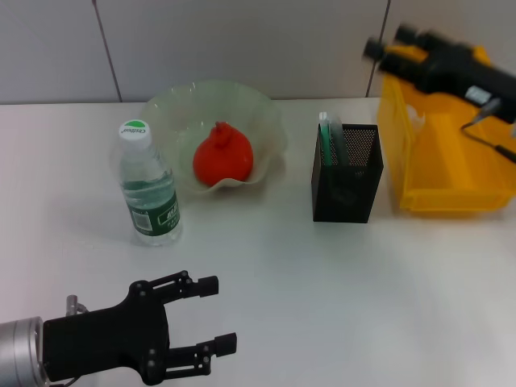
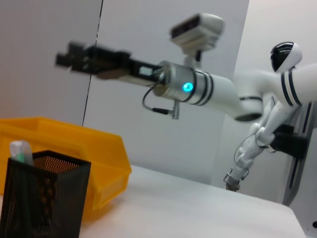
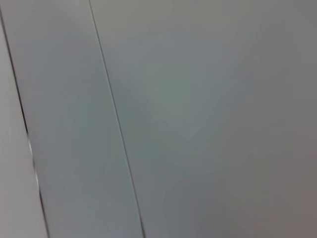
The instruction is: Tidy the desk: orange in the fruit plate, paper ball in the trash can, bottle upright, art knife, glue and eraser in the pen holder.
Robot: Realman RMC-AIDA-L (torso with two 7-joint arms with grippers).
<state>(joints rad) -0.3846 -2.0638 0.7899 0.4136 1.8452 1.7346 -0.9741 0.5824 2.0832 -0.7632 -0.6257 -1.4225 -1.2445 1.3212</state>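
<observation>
the bottle (image 1: 150, 187) stands upright on the table (image 1: 322, 282), green label unreadable, beside the fruit plate (image 1: 266, 121) holding the orange (image 1: 222, 154). left end effector (image 1: 218, 316) hovers released, empty. right end effector (image 1: 387, 50) above the trash can (image 1: 435, 161); grip state unclear.

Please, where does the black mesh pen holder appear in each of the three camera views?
Head view: the pen holder stands right of centre, between the fruit plate and the trash can.
Left wrist view: it is in the lower left corner.
Right wrist view: not in it.
Shared landmark: the yellow trash can just beside it.
</observation>
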